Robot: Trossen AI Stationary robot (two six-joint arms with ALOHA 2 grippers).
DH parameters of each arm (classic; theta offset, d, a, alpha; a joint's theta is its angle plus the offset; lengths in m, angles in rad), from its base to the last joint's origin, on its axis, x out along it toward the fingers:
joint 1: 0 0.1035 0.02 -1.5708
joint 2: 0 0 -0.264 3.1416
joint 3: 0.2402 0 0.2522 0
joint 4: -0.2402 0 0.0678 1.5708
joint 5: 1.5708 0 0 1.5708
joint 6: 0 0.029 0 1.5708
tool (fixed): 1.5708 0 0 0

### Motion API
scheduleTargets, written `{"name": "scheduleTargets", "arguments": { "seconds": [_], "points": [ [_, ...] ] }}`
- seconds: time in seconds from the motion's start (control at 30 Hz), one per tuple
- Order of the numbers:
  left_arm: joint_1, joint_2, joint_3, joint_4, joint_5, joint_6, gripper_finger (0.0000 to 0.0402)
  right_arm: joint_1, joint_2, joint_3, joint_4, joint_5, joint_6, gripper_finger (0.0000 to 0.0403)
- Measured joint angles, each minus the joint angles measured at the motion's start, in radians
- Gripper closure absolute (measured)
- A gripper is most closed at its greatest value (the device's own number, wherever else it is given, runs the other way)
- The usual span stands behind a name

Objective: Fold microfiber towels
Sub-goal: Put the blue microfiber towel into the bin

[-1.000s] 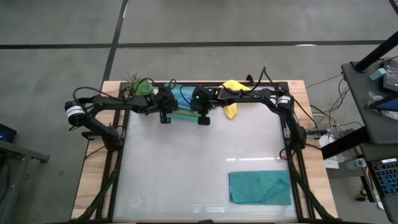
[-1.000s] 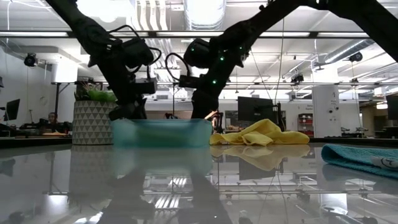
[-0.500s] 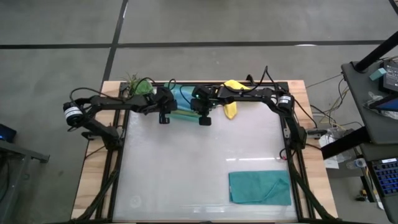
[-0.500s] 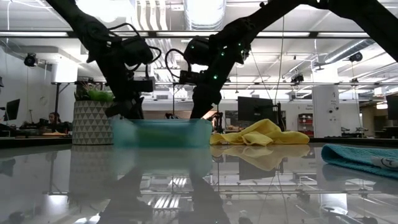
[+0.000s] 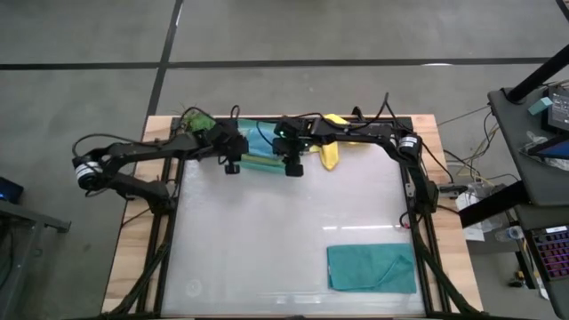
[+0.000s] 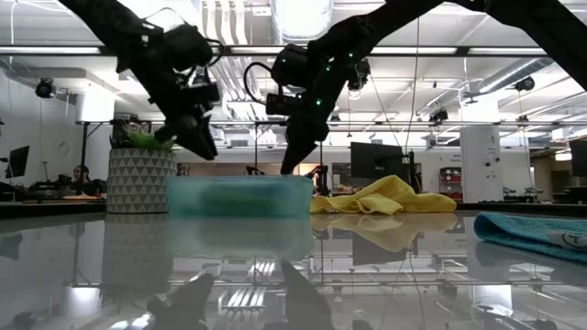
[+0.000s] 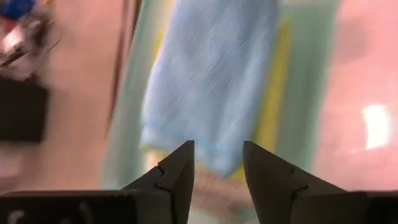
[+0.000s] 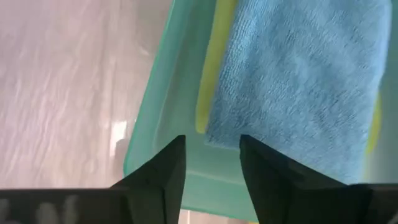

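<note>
Glossy white table (image 5: 284,240) on a wooden base, grey tiled floor around it; beyond the far edge, an open workshop with ceiling strip lights, monitors and a seated person (image 6: 77,176). Mint tray (image 6: 240,196) at the far edge holds a teal towel (image 8: 305,81) lying on a lime towel (image 8: 213,68). Yellow towel (image 5: 331,142) lies bunched just beside the tray; second teal towel (image 5: 372,268) lies flat, near right corner. Left gripper (image 7: 217,168) and right gripper (image 8: 212,163) hover above the tray, fingers parted, empty. Potted plant (image 6: 136,174) at far left.

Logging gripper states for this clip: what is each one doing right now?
Left gripper: open, empty, above the teal towel in the tray.
Right gripper: open, empty, over the same towel.
</note>
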Motion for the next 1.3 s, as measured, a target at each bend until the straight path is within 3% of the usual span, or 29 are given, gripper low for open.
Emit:
{"name": "scheduleTargets", "arguments": {
  "seconds": [0.17, 0.6, 0.97, 1.3],
  "points": [
    [0.019, -0.013, 0.0, 0.019, 0.211, -0.055, 0.0299, -0.01, -0.001, 0.025, 0.0, 0.0, -0.009, 0.0267],
    [0.109, 0.144, -0.002, 0.199, 0.22, -0.034, 0.0397, -0.064, 0.005, 0.028, 0.072, 0.001, 0.04, 0.0387],
    [0.15, 0.265, -0.002, 0.235, 0.222, -0.026, 0.04, -0.087, 0.066, 0.027, 0.231, 0.003, 0.087, 0.0394],
    [0.149, 0.289, -0.002, 0.214, 0.214, -0.03, 0.04, -0.088, 0.14, 0.027, 0.239, 0.011, 0.073, 0.0394]
  ]
}}
